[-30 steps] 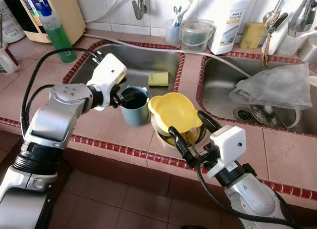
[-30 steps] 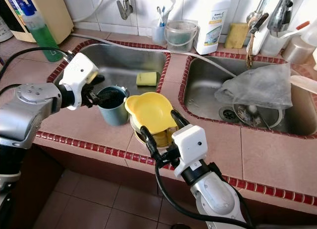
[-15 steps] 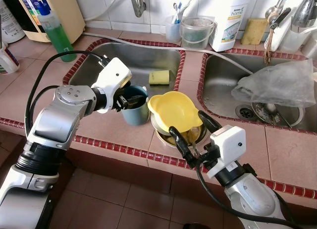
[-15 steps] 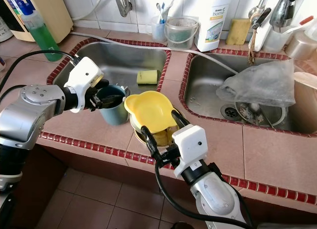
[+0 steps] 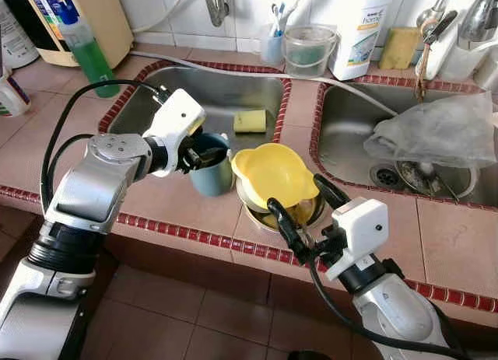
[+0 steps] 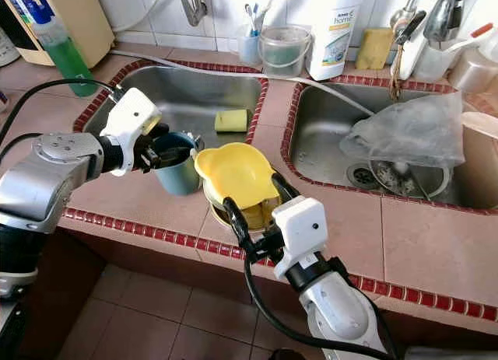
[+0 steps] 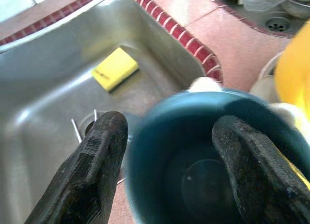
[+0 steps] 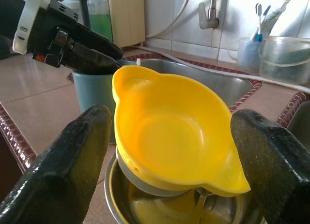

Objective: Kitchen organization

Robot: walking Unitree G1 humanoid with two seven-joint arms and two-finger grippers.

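At the far 9 o'clock edge of the head view, a green soap bottle (image 5: 87, 50) stands on the pink tiled counter (image 5: 459, 243), in front of a tan box. Next along, the left gripper (image 5: 196, 154) reaches to the blue cup (image 5: 212, 164) on the counter strip at the front of the left sink (image 5: 226, 96). Its fingers are spread to a narrow gap that straddles the cup's rim: in the left wrist view one finger (image 7: 97, 166) sits outside the wall and the other reaches down inside the mouth. Whether the pads actually press the wall is hard to judge, as the rim there is blurred. In the basin at the cup's 12 o'clock lies a yellow sponge (image 5: 249, 121).

Just at the cup's 3 o'clock, touching or nearly so, a yellow bowl (image 5: 272, 173) sits tilted on top of a stack in a metal bowl (image 5: 299, 214). The right gripper (image 5: 302, 217) comes in from 5 o'clock with its fingers spread wide, one to each side of the stack, holding nothing.

Against the back wall at 12 o'clock stand a cup of toothbrushes (image 5: 273, 41), a clear tub (image 5: 309, 50) and a white detergent bottle (image 5: 359, 29). Towards 3 o'clock, the right sink (image 5: 342, 134) holds a crumpled clear plastic bag (image 5: 436, 134) beside its drain
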